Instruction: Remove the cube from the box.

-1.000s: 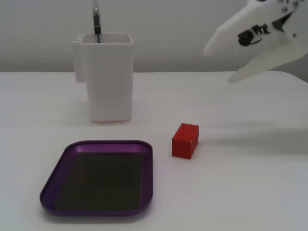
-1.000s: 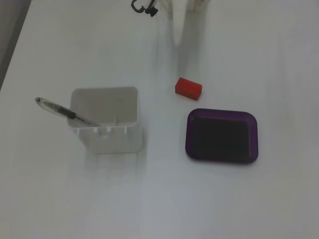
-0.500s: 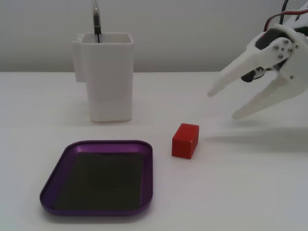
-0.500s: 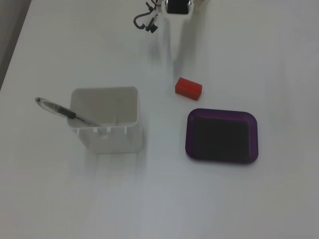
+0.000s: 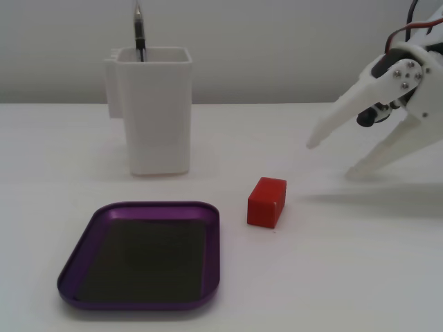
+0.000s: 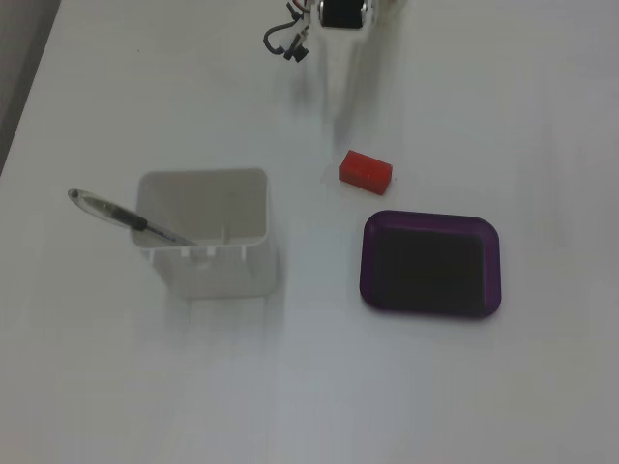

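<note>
cube (image 5: 267,201): on worktop (image 5: 332,277), just right of box (image 5: 144,254) in the side fixed view, outside it.
my fingers (image 5: 331,159): spread wide, empty, above worktop, apart from cube.

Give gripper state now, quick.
Gripper: open, empty, above the table to the right of the cube in a fixed view.
</note>
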### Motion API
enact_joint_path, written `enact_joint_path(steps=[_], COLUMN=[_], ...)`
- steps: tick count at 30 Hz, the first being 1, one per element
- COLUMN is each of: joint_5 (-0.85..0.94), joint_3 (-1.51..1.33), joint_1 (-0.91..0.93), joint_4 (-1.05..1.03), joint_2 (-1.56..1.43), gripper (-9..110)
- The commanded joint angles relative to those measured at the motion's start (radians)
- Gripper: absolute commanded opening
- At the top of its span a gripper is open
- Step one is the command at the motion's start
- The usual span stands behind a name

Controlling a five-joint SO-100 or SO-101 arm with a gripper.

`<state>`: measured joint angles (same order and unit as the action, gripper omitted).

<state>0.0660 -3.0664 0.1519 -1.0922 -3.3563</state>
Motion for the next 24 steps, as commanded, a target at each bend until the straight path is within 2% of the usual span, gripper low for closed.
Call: enact_joint_path(steps=[1,2,6,9,15,19,24], joint_5=[-0.003,-0.003,-0.02,-0.011,-0.006,-0.006,-0.02], joint_3=[-0.005,-0.005,-0.002,-0.003,-0.003,-0.003,-0.003], joint_1=[-0.002,-0.002,-0.002,0.015,0.183,0.172,0.071], joint_4=[-0.035,-0.037,-0.063,-0.064,-0.057,-0.055,-0.055], joint_2=[-0.06,-0.061,-0.06,-0.057,-0.06,-0.061,-0.061], gripper=[1,-2,5,6,6,6,6])
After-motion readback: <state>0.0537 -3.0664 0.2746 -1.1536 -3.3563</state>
